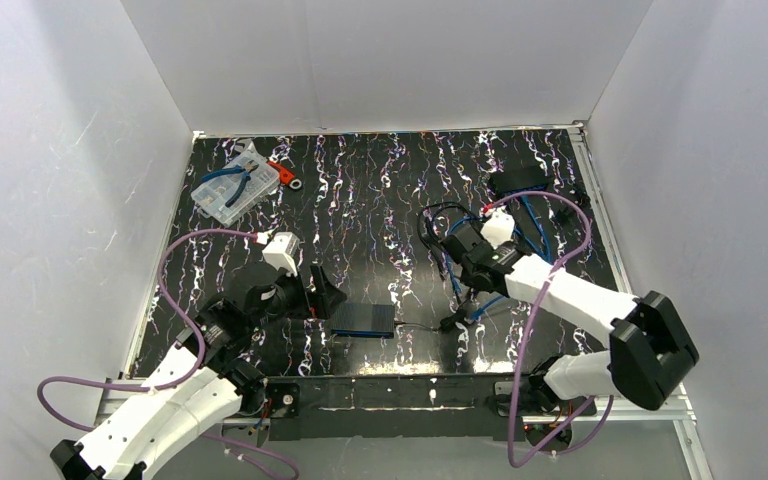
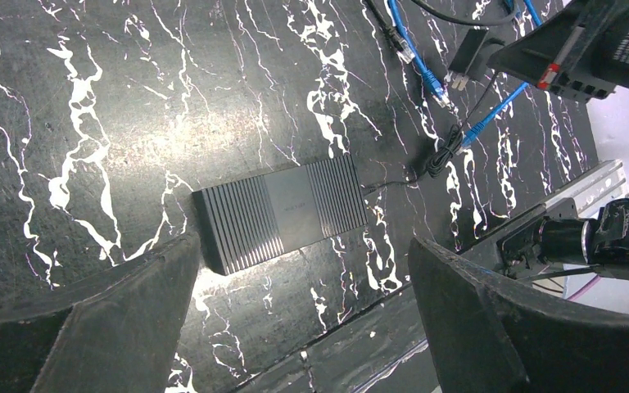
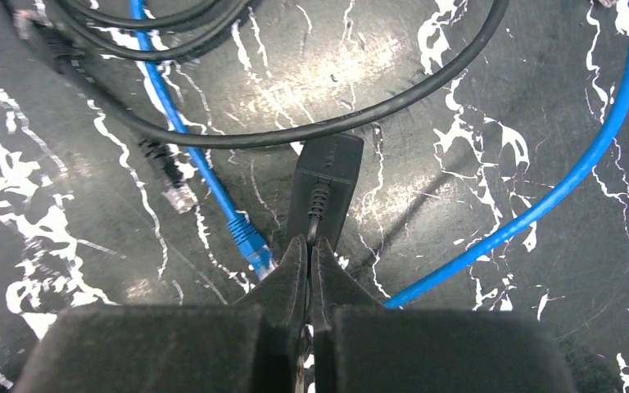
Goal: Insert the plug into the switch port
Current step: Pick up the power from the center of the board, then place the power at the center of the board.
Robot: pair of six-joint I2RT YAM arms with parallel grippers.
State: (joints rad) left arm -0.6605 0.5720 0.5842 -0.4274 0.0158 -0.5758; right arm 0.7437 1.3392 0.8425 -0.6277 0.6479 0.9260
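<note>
one ribbed black switch (image 2: 282, 213) is laid flat near the front edge, its small mark too faint to be read, with the left gripper (image 1: 320, 292) spread wide about it and nothing held. behind, the right gripper (image 3: 309, 246) is pressed shut at the thin cord of one black adapter (image 3: 328, 172), a grip not being determinable, beside one blue plug (image 2: 436, 88) and a second blue plug (image 2: 473, 128). one clear parts box (image 1: 230, 195) is kept far left.

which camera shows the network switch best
The left wrist view: the switch lies large and unobstructed, its ribbed top clear. The top external view shows it small and distant. The right wrist view misses it.
</note>
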